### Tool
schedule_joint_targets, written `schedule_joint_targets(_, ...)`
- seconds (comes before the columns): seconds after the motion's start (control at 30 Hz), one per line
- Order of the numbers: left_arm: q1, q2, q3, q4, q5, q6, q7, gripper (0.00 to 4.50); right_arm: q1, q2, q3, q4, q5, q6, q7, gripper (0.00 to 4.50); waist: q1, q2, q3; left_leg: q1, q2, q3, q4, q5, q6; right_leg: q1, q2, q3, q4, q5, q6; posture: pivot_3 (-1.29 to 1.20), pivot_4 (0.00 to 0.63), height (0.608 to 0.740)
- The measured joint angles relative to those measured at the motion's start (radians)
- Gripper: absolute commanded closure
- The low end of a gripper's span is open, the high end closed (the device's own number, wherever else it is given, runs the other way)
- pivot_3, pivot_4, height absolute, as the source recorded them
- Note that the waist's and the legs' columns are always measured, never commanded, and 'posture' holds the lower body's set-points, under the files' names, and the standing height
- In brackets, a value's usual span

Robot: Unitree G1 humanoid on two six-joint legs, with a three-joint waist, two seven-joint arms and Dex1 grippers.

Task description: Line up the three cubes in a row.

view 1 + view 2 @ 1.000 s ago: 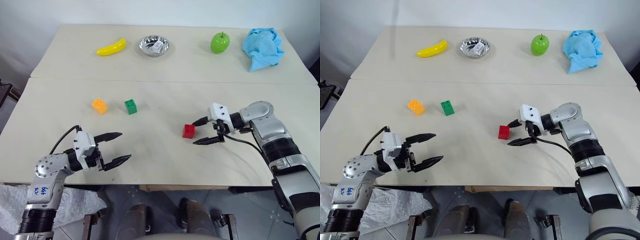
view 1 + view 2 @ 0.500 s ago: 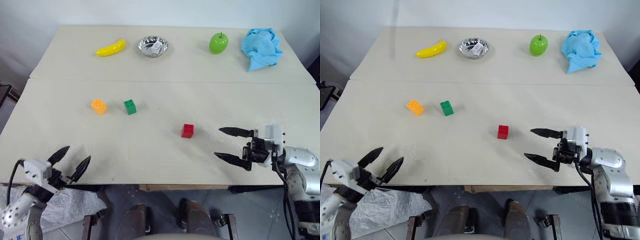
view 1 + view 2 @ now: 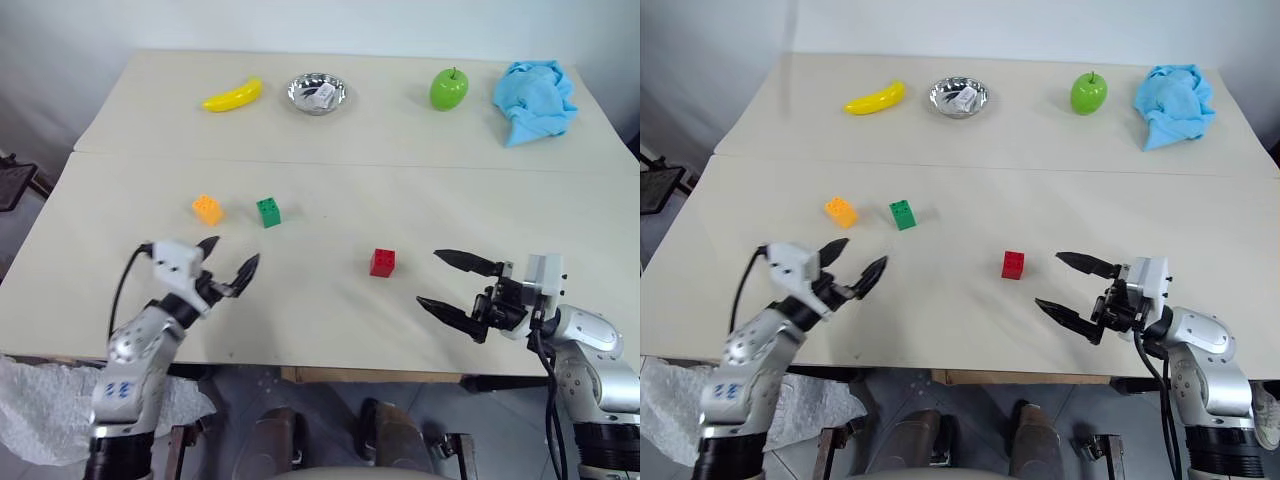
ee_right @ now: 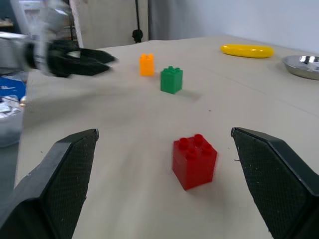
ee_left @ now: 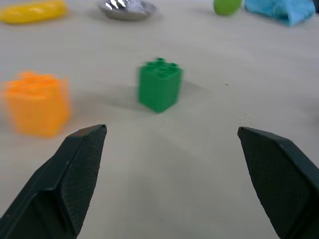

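Cubes not lined up; both grippers empty.
Orange cube and green cube sat close together, red cube well apart, nearer the table front edge. Left gripper and right gripper hovered wide open, touching nothing.

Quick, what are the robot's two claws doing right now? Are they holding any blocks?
Left claw: open, holding nothing, near the orange cube and green cube.
Right claw: open, holding nothing, beside the red cube.
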Motion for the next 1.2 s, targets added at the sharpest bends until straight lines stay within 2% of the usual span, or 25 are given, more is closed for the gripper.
schedule_joint_targets(0.13, -0.150, -0.135, -0.086, 0.057, 0.093, 0.141, 0.181, 0.00, 0.013, 0.001, 0.025, -0.044, 0.007, 0.043, -0.013, 0.04, 0.004, -0.001, 0.000, -0.001, 0.000, 0.000, 0.000, 0.001, 0.001, 0.001, 0.000, 0.000, -0.001, 0.000, 0.000, 0.00, 0.150, 0.740)
schedule_joint_targets(0.2, -0.194, -0.214, -0.086, 0.088, 0.121, 0.169, 0.277, 0.00, 0.012, 0.002, 0.032, -0.062, 0.011, 0.056, -0.024, 0.04, 0.005, -0.001, 0.000, -0.001, 0.000, 0.000, 0.001, 0.001, 0.001, 0.001, 0.000, 0.000, -0.001, 0.000, 0.000, 0.00, 0.150, 0.740)
schedule_joint_targets(0.27, -0.232, -0.251, -0.100, 0.133, 0.166, 0.179, 0.345, 0.00, 0.008, 0.003, 0.035, -0.070, 0.015, 0.070, -0.035, 0.04, 0.007, -0.001, 0.000, -0.001, 0.000, 0.000, 0.001, 0.001, 0.001, 0.001, 0.000, -0.001, -0.001, 0.000, 0.000, 0.00, 0.150, 0.740)
schedule_joint_targets(0.37, -0.271, -0.274, -0.129, 0.195, 0.236, 0.174, 0.409, 0.00, 0.005, 0.003, 0.038, -0.088, 0.021, 0.082, -0.046, 0.04, 0.009, -0.002, 0.000, -0.001, 0.000, 0.000, 0.001, 0.001, 0.001, 0.001, 0.000, -0.001, -0.001, 0.000, 0.000, 0.00, 0.150, 0.740)
schedule_joint_targets(0.53, -0.360, -0.288, -0.256, 0.273, 0.448, 0.179, 0.555, 0.00, 0.009, 0.003, 0.038, -0.115, 0.032, 0.107, -0.061, 0.04, 0.027, -0.002, 0.000, -0.001, -0.001, 0.000, 0.001, 0.001, 0.001, 0.001, 0.000, 0.000, -0.001, 0.000, 0.001, 0.00, 0.150, 0.740)
schedule_joint_targets(0.7, -0.401, -0.335, -0.259, 0.353, 0.477, 0.137, 0.575, 0.00, 0.016, 0.003, 0.038, -0.128, 0.038, 0.123, -0.070, 0.04, 0.033, -0.002, 0.000, -0.001, 0.000, 0.000, 0.001, 0.001, 0.001, 0.001, 0.000, -0.001, -0.002, 0.000, 0.001, 0.00, 0.150, 0.740)
schedule_joint_targets(0.97, -0.433, -0.376, -0.199, 0.402, 0.462, 0.128, 0.572, 0.00, 0.016, 0.003, 0.039, -0.138, 0.041, 0.136, -0.073, 0.04, 0.032, -0.002, 0.000, -0.001, 0.000, 0.000, 0.002, 0.002, 0.001, 0.001, 0.000, -0.001, -0.002, 0.000, 0.001, 0.00, 0.150, 0.740)
schedule_joint_targets(1.0, -0.433, -0.376, -0.196, 0.405, 0.462, 0.122, 0.571, 0.42, 0.016, 0.003, 0.039, -0.138, 0.041, 0.136, -0.073, 0.00, 0.032, -0.002, 0.000, -0.001, 0.000, 0.000, 0.002, 0.002, 0.001, 0.001, 0.000, -0.001, -0.001, 0.000, 0.001, 0.00, 0.150, 0.740)
schedule_joint_targets(1.2, -0.430, -0.376, -0.191, 0.412, 0.462, 0.111, 0.552, 1.96, 0.016, 0.003, 0.041, -0.138, 0.040, 0.136, -0.073, 0.00, 0.028, -0.002, 0.000, -0.001, 0.000, 0.000, 0.002, 0.002, 0.001, 0.001, 0.000, -0.001, -0.002, 0.000, 0.001, 0.00, 0.150, 0.740)
